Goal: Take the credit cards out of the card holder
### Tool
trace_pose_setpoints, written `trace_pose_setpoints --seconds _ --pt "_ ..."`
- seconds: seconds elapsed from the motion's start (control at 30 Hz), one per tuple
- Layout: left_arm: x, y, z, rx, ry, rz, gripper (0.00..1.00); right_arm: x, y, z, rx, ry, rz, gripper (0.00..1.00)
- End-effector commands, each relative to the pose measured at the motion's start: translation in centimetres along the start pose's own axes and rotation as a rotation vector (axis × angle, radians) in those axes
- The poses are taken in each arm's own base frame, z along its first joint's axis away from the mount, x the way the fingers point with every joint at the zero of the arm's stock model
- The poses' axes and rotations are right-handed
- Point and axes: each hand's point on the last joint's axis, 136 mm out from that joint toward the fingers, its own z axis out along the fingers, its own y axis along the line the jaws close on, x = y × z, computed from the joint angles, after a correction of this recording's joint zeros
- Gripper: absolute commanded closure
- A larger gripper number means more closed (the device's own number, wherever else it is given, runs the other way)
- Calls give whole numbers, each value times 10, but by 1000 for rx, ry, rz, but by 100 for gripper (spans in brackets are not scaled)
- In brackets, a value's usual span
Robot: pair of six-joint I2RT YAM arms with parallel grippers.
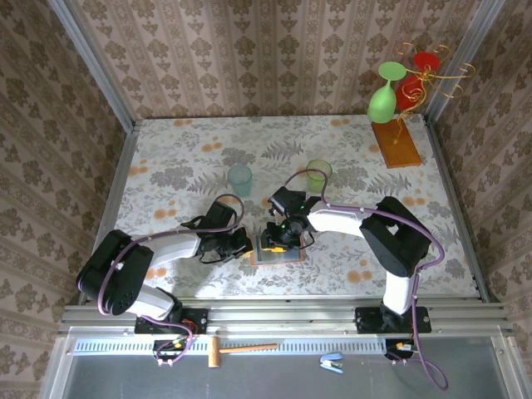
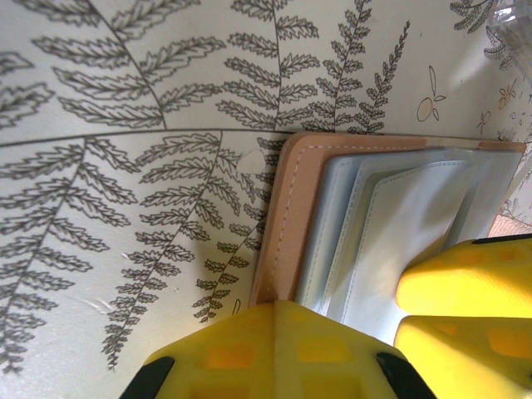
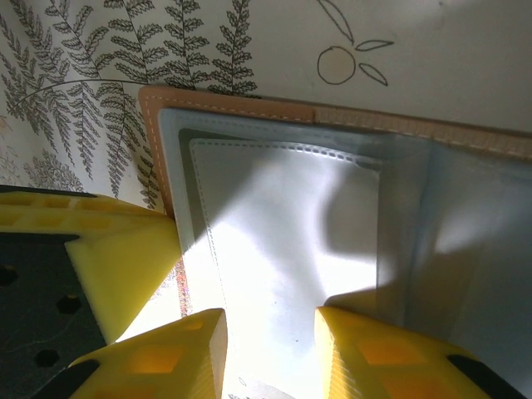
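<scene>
- The left pincer (image 2: 274,324) is seen closed, fingers together, its tip set at the tan edge of the holder (image 2: 278,216) (whether it presses down cannot be told).
- The right pincer (image 3: 270,324) is held with fingers apart, tips over a grey-blue pocket (image 3: 283,224). The pocket's pale surface is seen in the gap.
- The holder is laid open and flat on the tabletop (image 1: 183,158), between the two pincers and near the front edge.
- Farther back, a teal cup (image 1: 239,179) and a green cup (image 1: 318,174) are stood well apart.
- A stand (image 1: 397,145) is placed in the far right corner, with a green glass (image 1: 382,101) hung upside down.
</scene>
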Motion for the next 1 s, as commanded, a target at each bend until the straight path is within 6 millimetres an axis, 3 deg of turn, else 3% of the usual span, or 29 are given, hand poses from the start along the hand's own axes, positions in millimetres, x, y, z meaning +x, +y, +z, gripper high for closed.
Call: trace_pose_setpoints --seconds 0.0,0.47,0.8,0.97 --pt "13 16 3 -48 42 -23 96 1 -13 -6 32 -14 21 66" --pt "9 4 -4 -35 27 -13 96 -1 -8 -6 -106 -39 36 67" --pt "-6 -33 -24 51 -38 8 89 0 -10 -2 -171 -40 47 68" --pt "-7 -54 -26 106 -50 23 84 1 -14 -1 -177 -37 55 68"
